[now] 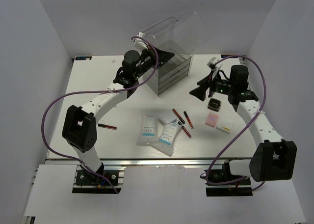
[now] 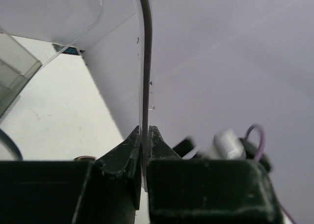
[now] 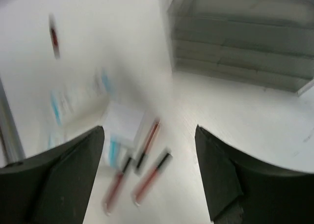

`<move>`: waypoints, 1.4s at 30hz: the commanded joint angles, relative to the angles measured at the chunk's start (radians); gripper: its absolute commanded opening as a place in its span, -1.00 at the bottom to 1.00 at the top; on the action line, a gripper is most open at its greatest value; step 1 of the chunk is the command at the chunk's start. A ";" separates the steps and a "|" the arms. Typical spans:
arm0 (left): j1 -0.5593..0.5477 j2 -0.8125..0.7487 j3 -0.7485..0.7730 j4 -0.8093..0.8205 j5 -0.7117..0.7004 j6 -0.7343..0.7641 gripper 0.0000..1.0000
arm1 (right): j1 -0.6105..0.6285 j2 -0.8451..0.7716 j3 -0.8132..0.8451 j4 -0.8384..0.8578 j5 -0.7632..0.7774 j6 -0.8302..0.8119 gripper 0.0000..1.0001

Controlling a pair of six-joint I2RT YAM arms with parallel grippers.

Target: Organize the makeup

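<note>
White table (image 1: 88, 79), pale grey walls (image 1: 29, 62) on 3 sides.

Count, L to R:
- 4 red/black pencils (image 1: 107, 126): 1 alone far L by the L arm, 3 loose at centre just R of the packets.
- 2 white packets (image 1: 147, 128) w/ blue print, side by side. Poss. more under them, can't tell.
- 1 black compact (image 1: 214, 104).
- 1 pink palette (image 1: 212, 119) just nearer than the compact.
- 1 white pad (image 1: 224, 127) just beside the palette's R side.

All lie flat on the near half of the table.

Left gripper (image 2: 145, 135) is up at the back, pinched tight on the thin edge of a clear cover (image 1: 171, 30) raised over the box (image 1: 169, 71). Right gripper (image 3: 149, 135) is spread wide w/ nothing in it, above the table betw. box and compact.

Open room: back L corner, and the strip betw. the lone L pencil and the packets. Palette and pad lie close under the R arm, apart from the R edge.
</note>
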 commanded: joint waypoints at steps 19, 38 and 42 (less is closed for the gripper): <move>0.078 -0.068 0.051 0.020 -0.014 -0.255 -1.00 | 0.535 0.124 -0.121 -0.599 0.094 -1.572 0.44; 0.077 -0.052 0.064 0.031 0.010 -0.275 -1.00 | 0.593 0.108 -0.314 -0.293 0.209 -1.550 -0.78; 0.078 -0.045 0.073 0.037 0.015 -0.281 -1.00 | 0.542 0.001 -0.273 -0.468 0.062 -1.592 -1.00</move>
